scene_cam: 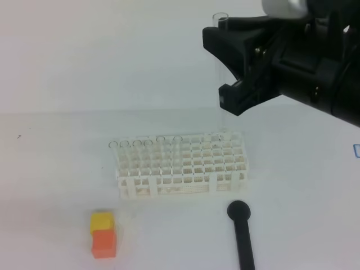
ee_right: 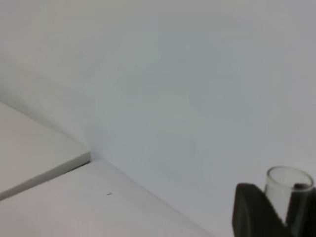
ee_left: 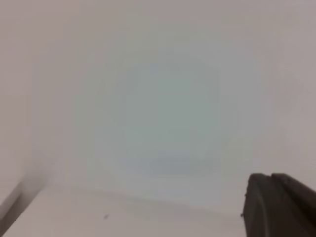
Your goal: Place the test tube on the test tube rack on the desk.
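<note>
The clear glass test tube (scene_cam: 221, 121) hangs upright, its open rim (scene_cam: 220, 17) above the fingers. Its lower end is at the top of the white lattice test tube rack (scene_cam: 169, 185), over the back right corner; I cannot tell if it is inside a hole. My right gripper (scene_cam: 217, 67), black, is shut on the tube's upper part. The right wrist view shows the tube's rim (ee_right: 290, 180) between dark fingers (ee_right: 252, 212). The rack stands mid-desk (scene_cam: 56, 169). Only one dark finger (ee_left: 276, 207) of the left gripper shows, low in the left wrist view, over blurred white.
A black round-headed stick (scene_cam: 242, 236) lies in front of the rack's right end. A yellow block behind an orange block (scene_cam: 103, 233) sits front left. Several clear rims (scene_cam: 136, 144) stand along the rack's back left rows.
</note>
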